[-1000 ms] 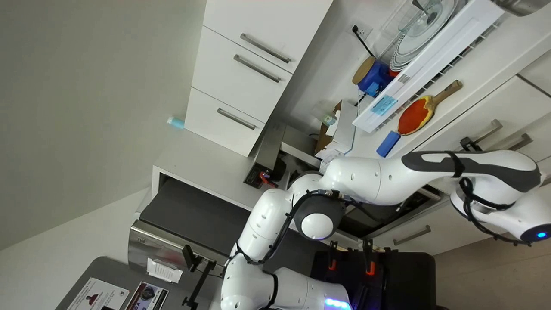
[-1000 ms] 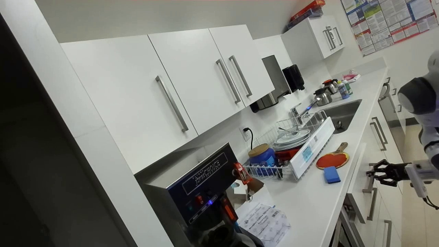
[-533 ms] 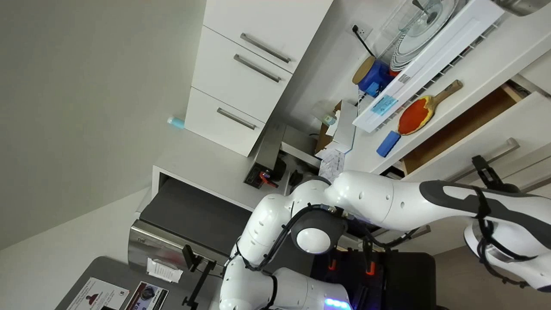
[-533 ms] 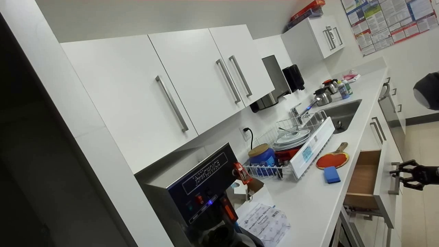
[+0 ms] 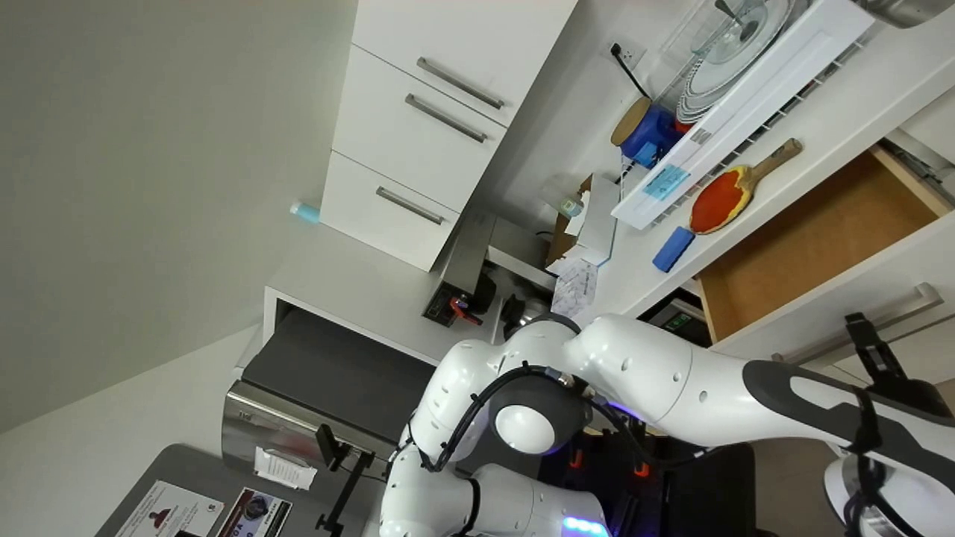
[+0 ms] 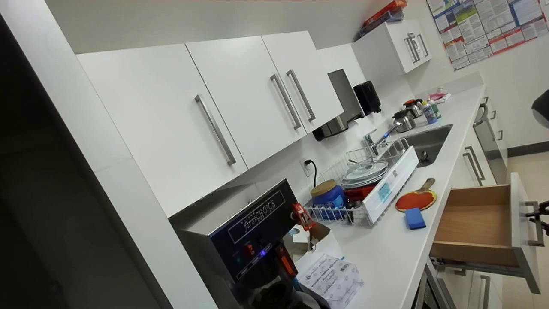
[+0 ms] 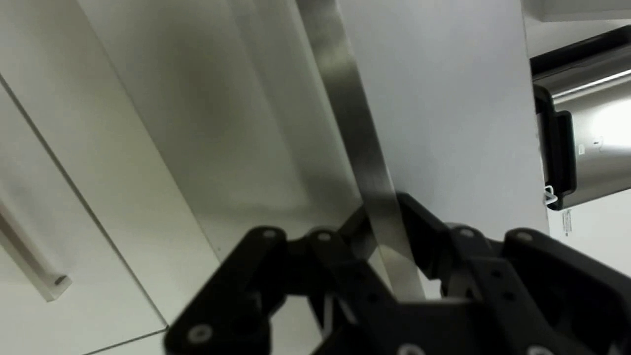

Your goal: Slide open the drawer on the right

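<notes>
The white drawer (image 6: 520, 240) stands far out from under the counter, and its tan wooden inside (image 6: 476, 219) shows empty. It shows open too in an exterior view (image 5: 858, 302). Its silver bar handle (image 7: 352, 113) runs down through the middle of the wrist view; it also shows at the right edge of an exterior view (image 6: 538, 234). My gripper (image 7: 383, 209) is shut on the handle, one black finger on each side of the bar. In an exterior view only the gripper's front end (image 6: 534, 214) shows, the rest cut off by the frame.
The white counter (image 6: 373, 257) above the drawer bears a paddle (image 6: 415, 200), a blue sponge (image 6: 414, 219) and a dish rack (image 6: 388, 189). A dark appliance (image 5: 679, 317) sits beside the drawer. Another drawer handle (image 7: 29, 251) lies below. Black cases (image 5: 712, 485) stand near the arm's base.
The drawer has gone from nearly shut to far out from the counter. My gripper and arm have moved outward with its handle, and more of the wooden inside shows.
</notes>
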{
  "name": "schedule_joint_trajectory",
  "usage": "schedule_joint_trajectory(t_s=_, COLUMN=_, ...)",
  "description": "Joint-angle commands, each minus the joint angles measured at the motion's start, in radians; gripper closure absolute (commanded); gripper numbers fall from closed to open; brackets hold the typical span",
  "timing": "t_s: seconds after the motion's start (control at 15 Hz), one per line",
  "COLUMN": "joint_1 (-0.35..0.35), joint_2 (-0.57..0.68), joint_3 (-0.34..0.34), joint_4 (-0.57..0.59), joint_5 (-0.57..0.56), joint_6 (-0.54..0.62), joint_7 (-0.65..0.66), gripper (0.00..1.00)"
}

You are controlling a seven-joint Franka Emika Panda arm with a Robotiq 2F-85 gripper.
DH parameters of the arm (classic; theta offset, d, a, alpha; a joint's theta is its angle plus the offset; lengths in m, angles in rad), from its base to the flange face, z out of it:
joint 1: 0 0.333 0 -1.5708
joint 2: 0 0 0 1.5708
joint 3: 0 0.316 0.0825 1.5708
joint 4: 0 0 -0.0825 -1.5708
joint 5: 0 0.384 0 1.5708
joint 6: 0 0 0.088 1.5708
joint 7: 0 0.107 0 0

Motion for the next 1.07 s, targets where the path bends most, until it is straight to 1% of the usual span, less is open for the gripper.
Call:
schedule_joint_trajectory(t_s=0.0, joint_1=-0.022, joint_2=-0.033, joint_3=-0.051, joint_4=-0.031, joint_5=0.056, joint_6=0.078, joint_7=0.042, gripper=0.95)
schedule_joint_trajectory(t_s=0.13, joint_1=-0.014, joint_2=-0.042, joint_3=-0.072, joint_4=-0.044, joint_5=0.051, joint_6=0.07, joint_7=0.045, gripper=0.95)
schedule_joint_trajectory(t_s=0.2, joint_1=-0.01, joint_2=-0.05, joint_3=-0.078, joint_4=-0.053, joint_5=0.048, joint_6=0.067, joint_7=0.044, gripper=0.57)
schedule_joint_trajectory(t_s=0.27, joint_1=-0.006, joint_2=-0.056, joint_3=-0.084, joint_4=-0.061, joint_5=0.04, joint_6=0.062, joint_7=0.043, gripper=0.55)
schedule_joint_trajectory(t_s=0.33, joint_1=-0.004, joint_2=-0.062, joint_3=-0.088, joint_4=-0.065, joint_5=0.036, joint_6=0.064, joint_7=0.041, gripper=0.49)
schedule_joint_trajectory(t_s=0.53, joint_1=-0.003, joint_2=-0.103, joint_3=-0.102, joint_4=-0.093, joint_5=0.027, joint_6=0.078, joint_7=0.026, gripper=0.25)
schedule_joint_trajectory(t_s=0.6, joint_1=-0.001, joint_2=-0.13, joint_3=-0.109, joint_4=-0.12, joint_5=0.012, joint_6=0.066, joint_7=0.013, gripper=0.19)
schedule_joint_trajectory(t_s=0.67, joint_1=0.002, joint_2=-0.157, joint_3=-0.118, joint_4=-0.145, joint_5=-0.008, joint_6=0.049, joint_7=0.012, gripper=0.1)
schedule_joint_trajectory(t_s=0.73, joint_1=0.01, joint_2=-0.195, joint_3=-0.132, joint_4=-0.185, joint_5=-0.038, joint_6=0.04, joint_7=0.019, gripper=0.03)
schedule_joint_trajectory(t_s=0.8, joint_1=0.018, joint_2=-0.228, joint_3=-0.144, joint_4=-0.218, joint_5=-0.068, joint_6=0.036, joint_7=0.022, gripper=0.0)
schedule_joint_trajectory(t_s=1.0, joint_1=0.06, joint_2=-0.36, joint_3=-0.192, joint_4=-0.346, joint_5=-0.201, joint_6=0.047, joint_7=0.043, gripper=0.0)
